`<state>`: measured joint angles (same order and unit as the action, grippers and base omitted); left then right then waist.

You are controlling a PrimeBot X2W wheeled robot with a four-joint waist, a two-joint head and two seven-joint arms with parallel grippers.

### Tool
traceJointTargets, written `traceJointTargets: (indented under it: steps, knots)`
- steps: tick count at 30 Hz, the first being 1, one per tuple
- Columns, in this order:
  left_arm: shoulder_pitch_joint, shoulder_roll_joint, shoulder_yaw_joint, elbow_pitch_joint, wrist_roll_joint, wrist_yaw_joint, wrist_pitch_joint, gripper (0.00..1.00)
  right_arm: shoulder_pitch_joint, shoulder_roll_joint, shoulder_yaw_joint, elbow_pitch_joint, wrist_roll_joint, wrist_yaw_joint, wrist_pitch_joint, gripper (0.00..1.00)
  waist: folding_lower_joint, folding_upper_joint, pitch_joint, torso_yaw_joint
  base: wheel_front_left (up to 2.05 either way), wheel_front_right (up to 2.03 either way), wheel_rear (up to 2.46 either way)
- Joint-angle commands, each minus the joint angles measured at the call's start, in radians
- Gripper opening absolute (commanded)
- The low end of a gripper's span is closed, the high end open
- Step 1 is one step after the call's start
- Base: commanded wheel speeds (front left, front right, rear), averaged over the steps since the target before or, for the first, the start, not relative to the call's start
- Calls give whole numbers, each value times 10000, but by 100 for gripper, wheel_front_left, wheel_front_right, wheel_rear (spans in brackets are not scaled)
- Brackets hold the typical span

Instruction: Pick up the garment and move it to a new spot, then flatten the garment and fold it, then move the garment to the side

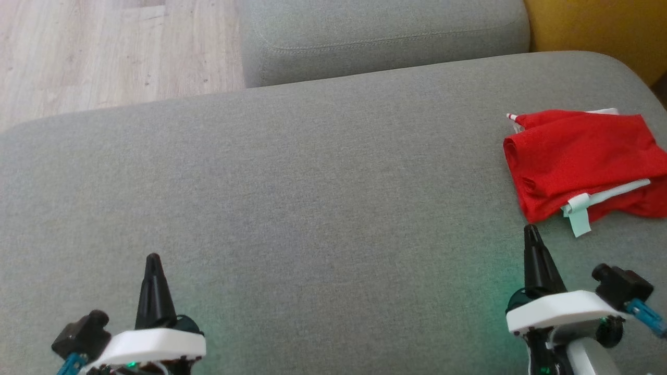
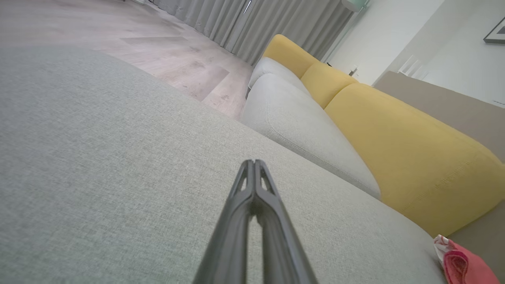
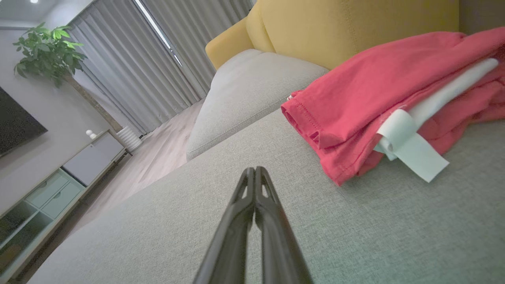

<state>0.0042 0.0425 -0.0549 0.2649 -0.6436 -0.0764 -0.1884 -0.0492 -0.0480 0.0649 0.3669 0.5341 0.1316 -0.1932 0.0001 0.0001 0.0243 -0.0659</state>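
The red garment lies on the big grey sofa seat, far over on the robot's right side. It looks folded into a flat bundle. Its long way runs from side to side, a little tilted.

The right pincer is much nearer to it. The garment is just ahead of that pincer's tip and a bit to the right, close but not touching. The left pincer is well apart from it, across a wide bare stretch of seat. So a reach for the garment would most likely fall to the right arm.

Both pincers are pressed tight together, and both hold nothing. The right one would need to spread its fingers before it could grab the cloth.

The garment runs off the right edge of the head view, so its far end is cut off. What sort of garment it is cannot be told. A pale strip sticks out of the near edge; it may be a label or a band.
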Motion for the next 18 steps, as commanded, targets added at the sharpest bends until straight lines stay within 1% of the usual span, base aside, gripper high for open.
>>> traceJointTargets:
  steps: [1,18]
  knots:
    - [-525,17,253,-302,-298,-67,73,0,-426,-119,-32,-390,378,-2,74,0,0,-1,-4,14,0,0,0]
    - [-621,27,483,-285,-1798,-144,545,0,-445,-163,-231,-529,2109,-3,488,0,0,-1,-37,117,0,0,0]
